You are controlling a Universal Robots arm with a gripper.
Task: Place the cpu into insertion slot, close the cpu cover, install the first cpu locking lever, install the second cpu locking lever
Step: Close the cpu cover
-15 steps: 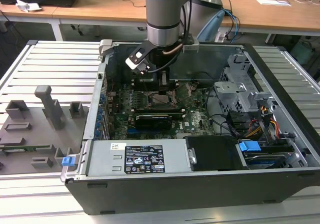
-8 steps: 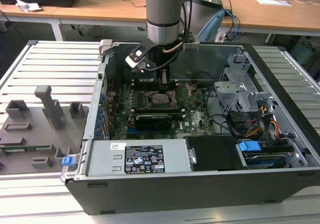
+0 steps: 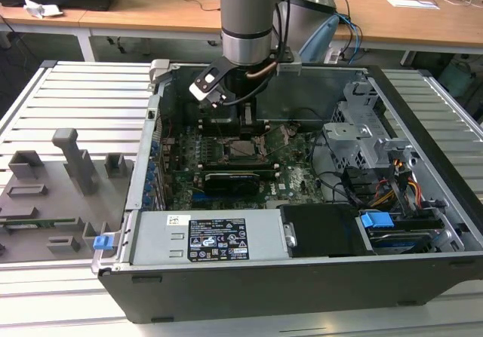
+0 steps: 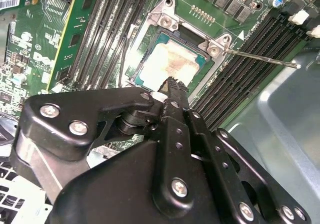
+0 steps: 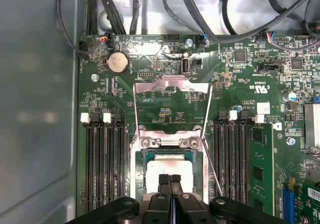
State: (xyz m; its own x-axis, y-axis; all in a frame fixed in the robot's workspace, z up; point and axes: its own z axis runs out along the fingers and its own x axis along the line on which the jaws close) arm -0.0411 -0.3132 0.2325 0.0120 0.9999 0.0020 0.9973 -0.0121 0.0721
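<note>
Your gripper [image 5: 170, 180] is narrow: both fingers [image 5: 163, 183] are pressed together and there's nothing between them. The second wrist view agrees, with the gripper [image 4: 173, 85] reading as one closed black wedge.

The cpu [image 5: 170, 167] is directly under the fingertips. It's already seated in the insertion slot [image 4: 192, 32], pale top up and lying flat. In the second wrist view the tips overlap the edge of the cpu [image 4: 172, 62] nearest the hand. I can't tell whether they touch the lid or sit just above it.

The cpu cover [image 5: 172, 86] is just beyond the fingertips, on the far side of the chip. It's swung open off the socket, and you can see green board through its cut-out. It isn't over the chip.

A thin metal lever rod [image 5: 212, 168] runs alongside the socket, next to the hand. In the second wrist view the lever rod [image 4: 260, 57] angles out from the socket corner across the memory slots [image 4: 250, 78]. More memory slots [image 5: 104, 164] flank the hand on the other side.

In the exterior view the arm reaches straight down into the open computer case [image 3: 249, 277]. The gripper [image 3: 247, 132] is right above the cpu [image 3: 243, 150], mid-board.
</note>
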